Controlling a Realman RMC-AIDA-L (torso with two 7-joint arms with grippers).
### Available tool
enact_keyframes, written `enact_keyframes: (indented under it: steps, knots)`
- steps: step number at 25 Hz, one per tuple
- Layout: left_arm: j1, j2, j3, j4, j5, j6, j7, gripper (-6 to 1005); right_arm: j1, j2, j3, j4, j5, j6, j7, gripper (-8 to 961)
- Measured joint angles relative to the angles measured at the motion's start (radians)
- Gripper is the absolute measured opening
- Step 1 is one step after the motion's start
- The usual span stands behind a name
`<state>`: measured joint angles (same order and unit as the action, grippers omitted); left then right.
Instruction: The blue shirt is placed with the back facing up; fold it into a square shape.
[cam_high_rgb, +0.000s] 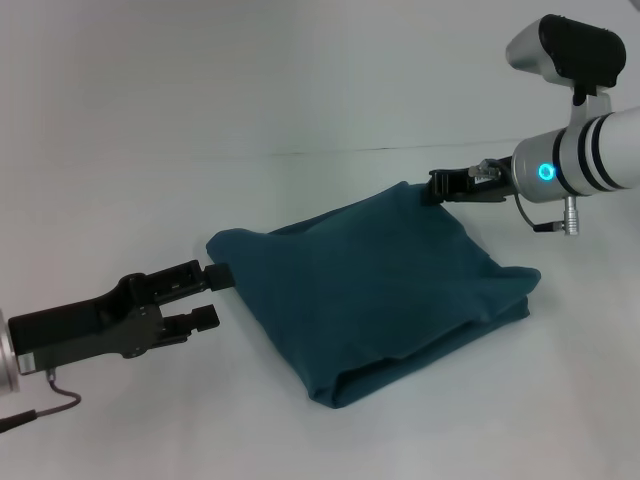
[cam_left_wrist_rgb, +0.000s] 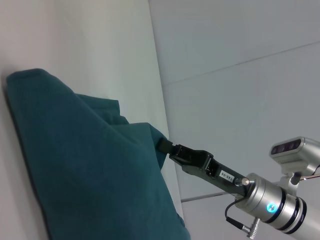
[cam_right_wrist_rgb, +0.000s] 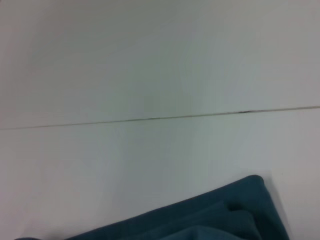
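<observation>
While the left gripper (cam_high_rgb: 210, 295) waits with fingers spread at the left corner, the blue shirt (cam_high_rgb: 370, 295) lies folded mid-table – its long axis running far-left to near-right – and the right gripper (cam_high_rgb: 437, 186) meets the far corner, whether pinching cloth or not cannot be told.

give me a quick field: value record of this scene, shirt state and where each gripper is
shirt: blue shirt folded into a rough, layered rectangle, no lettering showing
surface: white table
left gripper: left gripper at the shirt's left corner, jaws open, upper finger meeting the fabric edge
right gripper: right gripper at the far corner, which is drawn up into a peak at its tip
fold state: edges uneven, near edge shows stacked layers
</observation>
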<state>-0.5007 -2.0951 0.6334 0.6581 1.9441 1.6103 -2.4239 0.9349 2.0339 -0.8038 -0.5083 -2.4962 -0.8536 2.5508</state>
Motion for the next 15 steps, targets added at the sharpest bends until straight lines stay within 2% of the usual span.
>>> enact_keyframes:
  steps: [4, 15]
  knots:
    - [0.001, 0.000, 0.000, 0.000, 0.000, 0.000, -0.001, 878, -0.001, 0.000, 0.000, -0.021, 0.001, -0.001, -0.004, 12]
    - [0.002, 0.000, 0.000, 0.000, -0.002, -0.002, -0.005, 877, -0.005, -0.001, -0.034, -0.059, -0.007, 0.015, -0.007, 55]
